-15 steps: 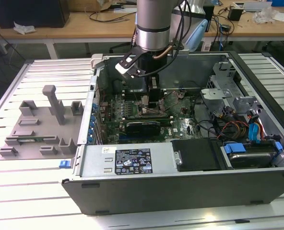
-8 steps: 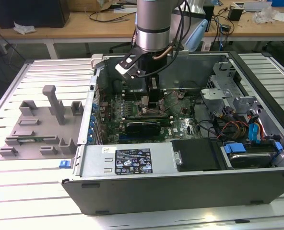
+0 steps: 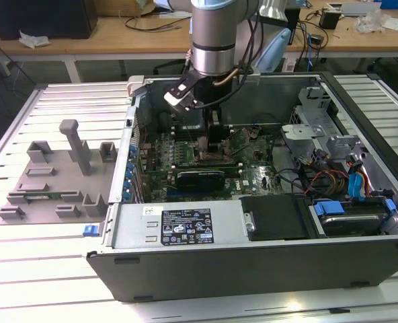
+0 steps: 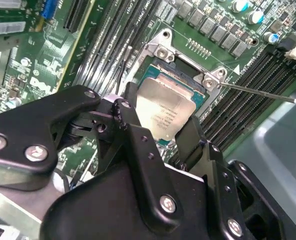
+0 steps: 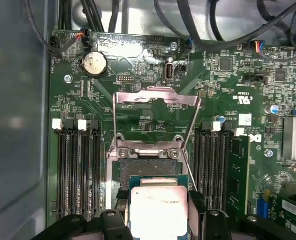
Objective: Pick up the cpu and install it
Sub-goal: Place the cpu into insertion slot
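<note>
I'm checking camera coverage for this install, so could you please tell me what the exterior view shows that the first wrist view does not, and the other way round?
The exterior view gives the arm, the whole open computer case and the grey moulded tray on the exterior view's left. The first wrist view gives the cpu gripped by the hand near the open socket, the raised socket lid and a round battery. Both share the green motherboard with the hand above it.

Silver-topped square cpu [image 4: 167, 111] at the open socket frame [image 5: 147, 150]
</note>
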`<control>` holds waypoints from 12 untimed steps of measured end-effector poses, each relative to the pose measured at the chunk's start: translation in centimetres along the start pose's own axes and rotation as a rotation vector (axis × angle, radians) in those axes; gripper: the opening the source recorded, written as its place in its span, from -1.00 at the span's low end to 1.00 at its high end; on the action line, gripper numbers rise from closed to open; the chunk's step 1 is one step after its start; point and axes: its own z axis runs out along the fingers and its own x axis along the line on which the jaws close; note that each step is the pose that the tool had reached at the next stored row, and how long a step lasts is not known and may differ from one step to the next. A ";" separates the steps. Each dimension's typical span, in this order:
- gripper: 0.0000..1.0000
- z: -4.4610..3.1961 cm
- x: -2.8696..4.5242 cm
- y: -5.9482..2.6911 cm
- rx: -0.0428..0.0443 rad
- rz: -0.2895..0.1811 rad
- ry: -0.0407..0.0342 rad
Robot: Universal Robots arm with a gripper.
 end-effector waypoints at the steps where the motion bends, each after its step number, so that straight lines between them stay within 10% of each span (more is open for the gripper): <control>1: 0.09 0.22 0.02 0.00 0.0000 0.000 0.0015; 3: 0.09 0.43 0.04 0.00 0.0000 0.000 0.0046; 5: 0.09 0.61 -0.08 0.00 -0.0011 0.000 0.0254; 12: 0.09 1.52 -0.29 0.04 -0.0017 -0.002 0.0422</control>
